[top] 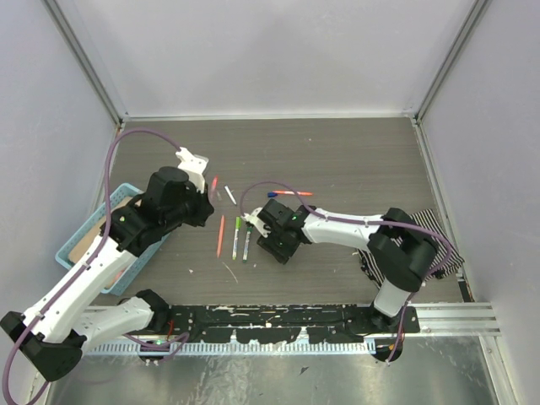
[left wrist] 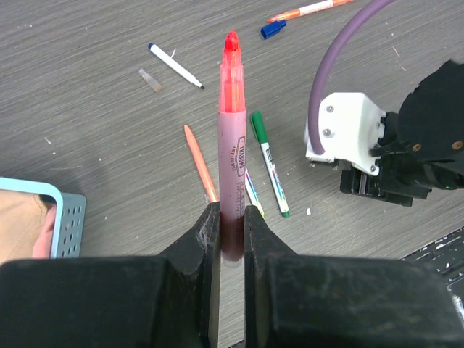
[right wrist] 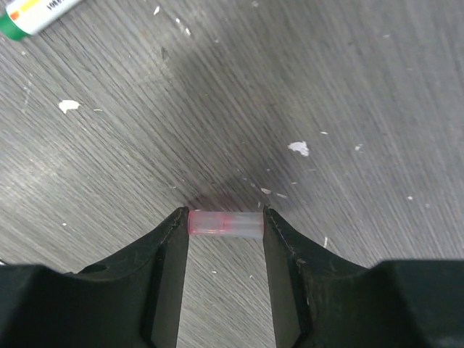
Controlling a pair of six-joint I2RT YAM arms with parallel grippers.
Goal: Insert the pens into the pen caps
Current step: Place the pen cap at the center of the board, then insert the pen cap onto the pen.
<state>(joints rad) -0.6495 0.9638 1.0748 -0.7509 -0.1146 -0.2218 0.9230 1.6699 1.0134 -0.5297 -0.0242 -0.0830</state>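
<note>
Two grips are holding: the left jaws are clamping a pink pen (left wrist: 232, 145) by its rear end, tip pointing away; the right jaws are pinching a pale pink cap (right wrist: 225, 223) crosswise over the worktop (right wrist: 362, 87). Beyond the left jaws, an orange pen (left wrist: 201, 163) and a green pen (left wrist: 270, 163) are lying flat.

Open room over table (top: 337, 152) toward 12 o'clock. Pens (top: 237, 236) littering centre, tight passage there. Basket (top: 78, 234) blocking 9 o'clock; striped cloth (top: 426, 218) at 4; base rail (top: 295, 321) closing 6.
</note>
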